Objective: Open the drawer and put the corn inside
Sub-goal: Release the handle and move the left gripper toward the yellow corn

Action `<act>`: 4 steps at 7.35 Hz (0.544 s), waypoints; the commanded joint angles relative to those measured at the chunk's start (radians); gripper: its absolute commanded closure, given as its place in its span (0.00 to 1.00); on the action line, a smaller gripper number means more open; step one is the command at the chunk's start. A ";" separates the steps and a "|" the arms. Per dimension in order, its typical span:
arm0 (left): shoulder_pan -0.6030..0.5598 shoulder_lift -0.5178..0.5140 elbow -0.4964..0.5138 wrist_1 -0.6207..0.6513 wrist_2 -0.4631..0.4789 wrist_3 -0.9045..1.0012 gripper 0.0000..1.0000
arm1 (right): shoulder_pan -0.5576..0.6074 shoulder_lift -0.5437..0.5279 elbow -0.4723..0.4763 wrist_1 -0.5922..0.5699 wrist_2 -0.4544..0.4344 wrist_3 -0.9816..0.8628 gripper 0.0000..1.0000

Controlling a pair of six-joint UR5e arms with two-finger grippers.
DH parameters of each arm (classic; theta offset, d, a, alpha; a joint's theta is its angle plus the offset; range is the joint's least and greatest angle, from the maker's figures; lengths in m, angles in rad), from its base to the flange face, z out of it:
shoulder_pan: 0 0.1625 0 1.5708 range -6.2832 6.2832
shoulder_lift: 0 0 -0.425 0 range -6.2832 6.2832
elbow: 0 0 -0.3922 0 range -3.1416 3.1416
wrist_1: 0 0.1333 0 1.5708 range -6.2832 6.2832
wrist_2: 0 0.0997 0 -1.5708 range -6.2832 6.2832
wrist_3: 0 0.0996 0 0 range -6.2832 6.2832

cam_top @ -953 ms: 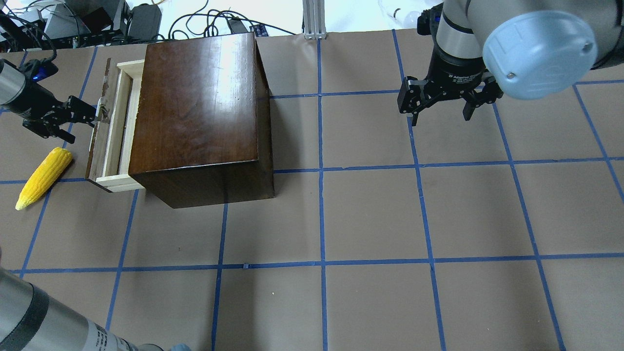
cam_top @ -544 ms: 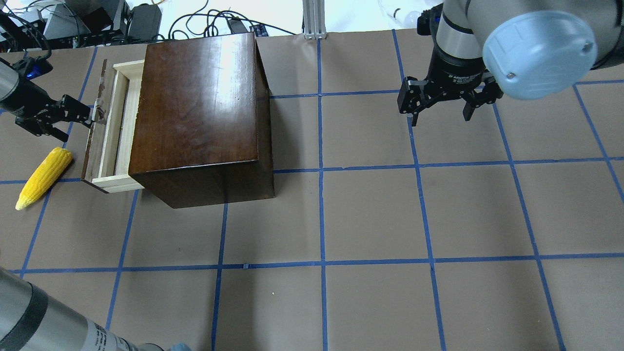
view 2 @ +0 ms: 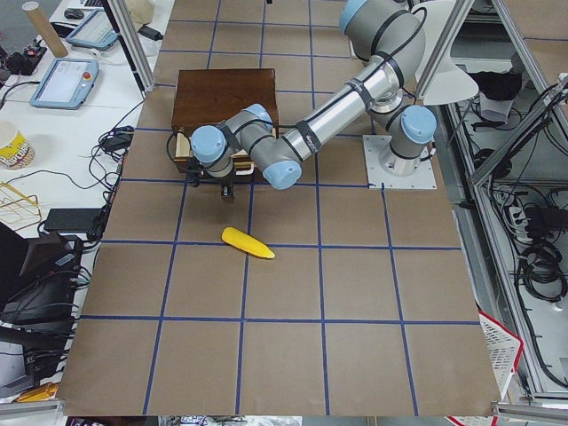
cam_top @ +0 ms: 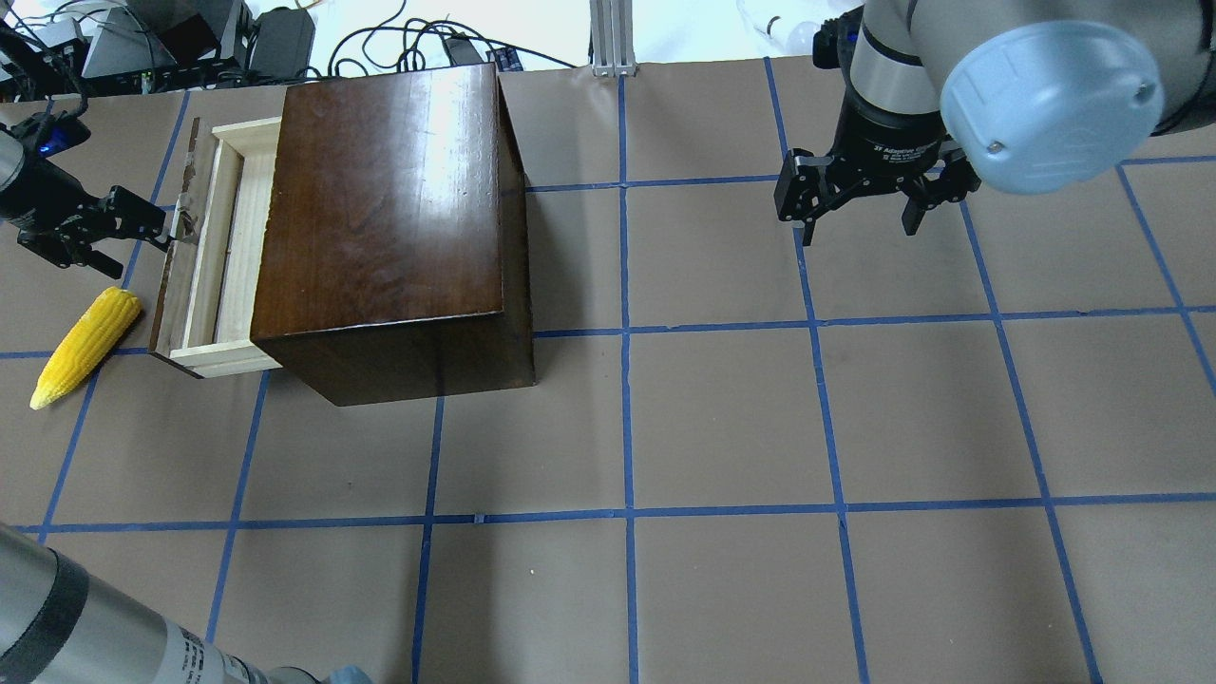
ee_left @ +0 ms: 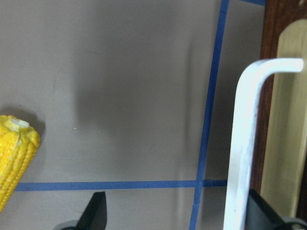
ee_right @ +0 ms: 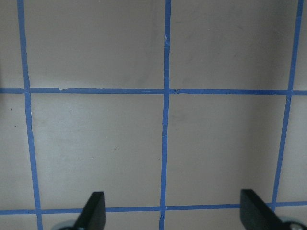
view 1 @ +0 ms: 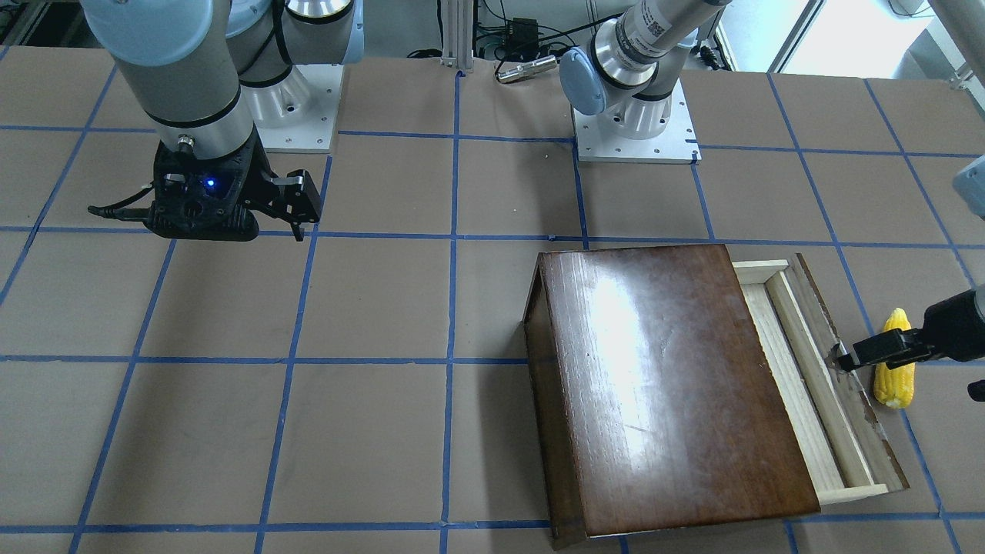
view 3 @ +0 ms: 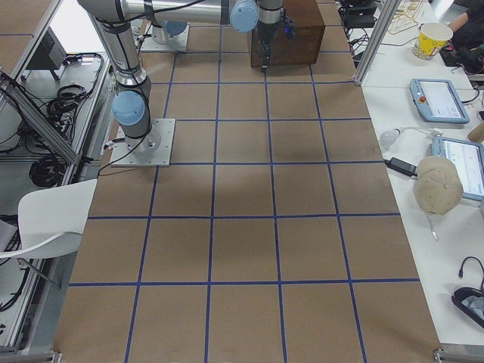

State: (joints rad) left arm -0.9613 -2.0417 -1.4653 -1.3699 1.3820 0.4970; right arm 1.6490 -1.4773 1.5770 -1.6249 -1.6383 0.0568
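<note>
The drawer stands partly pulled out of the glossy dark-brown box, with its pale tray showing. My left gripper is open at the drawer's dark front panel. One of its fingers lies against the inside of the metal pull. The yellow corn lies on the table just left of the drawer front and apart from the gripper; its blunt end shows in the left wrist view. My right gripper hangs open over bare table far to the right, holding nothing.
Brown paper with a blue tape grid covers the table. Cables and electronics crowd the far left edge behind the box. The right arm's large elbow overhangs the far right of the table.
The drawer has slid further out of the box towards the left. My left gripper moved left with the pull. The corn and the right arm stayed put.
</note>
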 commanded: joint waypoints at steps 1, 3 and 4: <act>0.004 0.000 0.000 0.000 0.000 0.000 0.00 | 0.000 0.000 0.000 0.000 0.000 0.000 0.00; 0.004 0.003 0.003 0.000 0.000 0.000 0.00 | 0.000 -0.001 0.000 -0.001 0.000 0.000 0.00; 0.003 0.015 0.016 -0.009 0.002 0.000 0.00 | 0.000 0.000 0.000 0.000 0.000 0.000 0.00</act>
State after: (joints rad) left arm -0.9575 -2.0367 -1.4597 -1.3722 1.3825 0.4970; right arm 1.6490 -1.4777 1.5769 -1.6251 -1.6383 0.0567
